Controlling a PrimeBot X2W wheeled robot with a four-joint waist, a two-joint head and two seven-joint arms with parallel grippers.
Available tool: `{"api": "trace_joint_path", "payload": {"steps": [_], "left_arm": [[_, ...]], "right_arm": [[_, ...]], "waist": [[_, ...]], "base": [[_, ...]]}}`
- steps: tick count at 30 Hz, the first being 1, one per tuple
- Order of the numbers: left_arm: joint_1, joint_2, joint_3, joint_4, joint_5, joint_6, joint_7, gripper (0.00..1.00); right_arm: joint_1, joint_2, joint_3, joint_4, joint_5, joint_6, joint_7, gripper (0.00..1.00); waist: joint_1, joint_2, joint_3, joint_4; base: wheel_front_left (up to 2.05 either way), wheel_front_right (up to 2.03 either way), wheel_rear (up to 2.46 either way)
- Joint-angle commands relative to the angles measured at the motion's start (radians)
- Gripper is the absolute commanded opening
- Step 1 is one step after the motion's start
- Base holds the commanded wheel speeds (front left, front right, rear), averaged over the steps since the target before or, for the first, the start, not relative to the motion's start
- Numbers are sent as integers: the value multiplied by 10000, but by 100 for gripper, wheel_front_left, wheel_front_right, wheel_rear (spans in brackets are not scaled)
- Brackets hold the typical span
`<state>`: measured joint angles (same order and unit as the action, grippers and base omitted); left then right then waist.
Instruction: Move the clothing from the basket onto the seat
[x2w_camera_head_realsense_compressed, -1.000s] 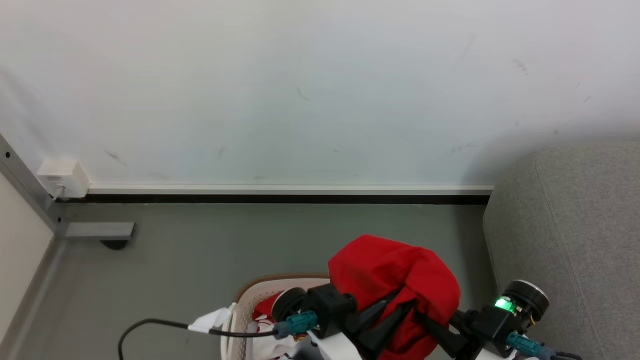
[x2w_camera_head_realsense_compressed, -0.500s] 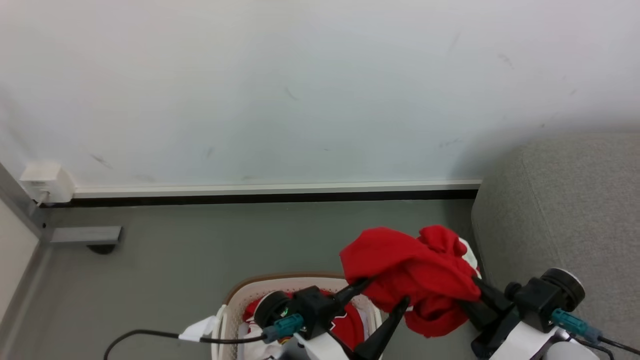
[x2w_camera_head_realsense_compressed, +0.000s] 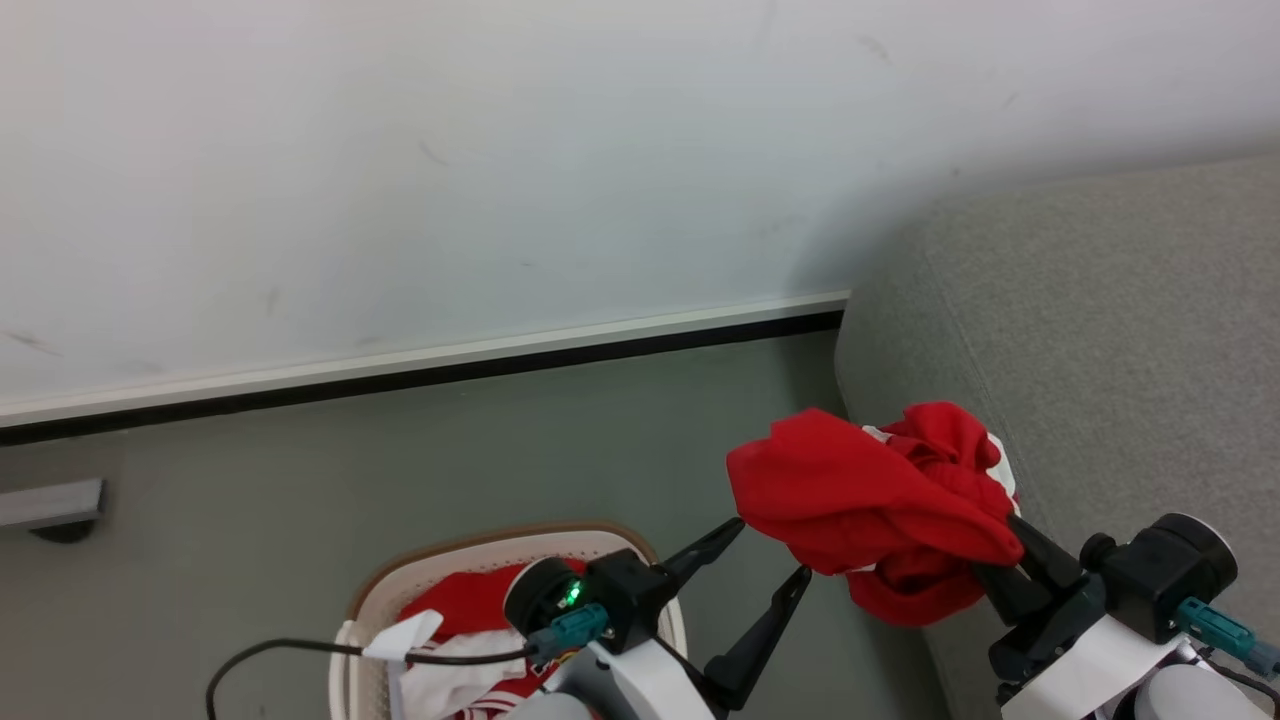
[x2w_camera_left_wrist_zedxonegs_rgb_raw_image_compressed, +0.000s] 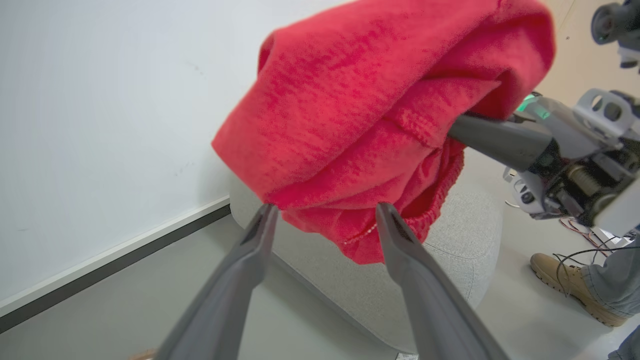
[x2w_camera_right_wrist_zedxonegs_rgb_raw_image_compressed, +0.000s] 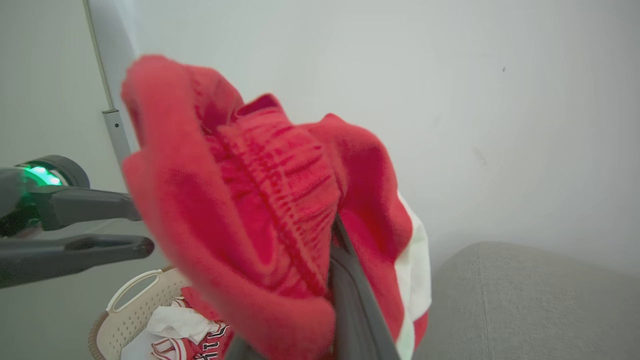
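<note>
Released by the left gripper (x2w_camera_head_realsense_compressed: 772, 548), whose fingers had been closed in the cloth a second earlier, the red garment (x2w_camera_head_realsense_compressed: 870, 490) hung from the right gripper (x2w_camera_head_realsense_compressed: 1005, 565) alone. The left fingers stood wide apart at seven o'clock of the bundle. In the left wrist view their tips reached the lowest folds with nothing pinched between them. The right gripper was clamped on the garment, its fingers buried in the gathered waistband in the right wrist view.

The head view itself had swung toward the seat (x2w_camera_head_realsense_compressed: 1120, 350), so more of the sofa showed; that was the camera turning, not the sofa shifting.

The garment was in the air above the floor (x2w_camera_head_realsense_compressed: 400, 470), overlapping the seat's rounded corner, with the cushion at three o'clock of it. The basket (x2w_camera_head_realsense_compressed: 470, 550) sat at eight o'clock, well apart, with more red and white jerseys (x2w_camera_head_realsense_compressed: 455, 610) inside.

By my judgement the hand-over was done and the carry was under way. The bundle was not yet on the cushion, and the rest of the load remained to be fetched.
</note>
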<state>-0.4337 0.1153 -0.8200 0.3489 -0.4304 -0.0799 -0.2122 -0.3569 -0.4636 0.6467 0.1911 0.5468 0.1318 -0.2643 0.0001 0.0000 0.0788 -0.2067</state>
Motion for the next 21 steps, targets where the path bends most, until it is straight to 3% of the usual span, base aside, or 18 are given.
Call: {"api": "trace_joint_path", "payload": {"steps": [1,10,21], "left_arm": [[-144,22,1,76,192,14,-63,100],[-520,76,-112,231,309,35,-63,100],[-2023,102,-73,255,767,62,207,100]], "right_arm": [[157,12,-137,-38,-74,-21,-3,0],[404,387,-1112,-173,-151,-21,-3,0],[-261,843,-2870,-176,-128,-21,-4,0]], "waist": [[-1,0,316,-421],[-1,0,941,-955],[-1,0,2921,-571]], "base": [[0,0,0],[0,0,0],[0,0,0]]}}
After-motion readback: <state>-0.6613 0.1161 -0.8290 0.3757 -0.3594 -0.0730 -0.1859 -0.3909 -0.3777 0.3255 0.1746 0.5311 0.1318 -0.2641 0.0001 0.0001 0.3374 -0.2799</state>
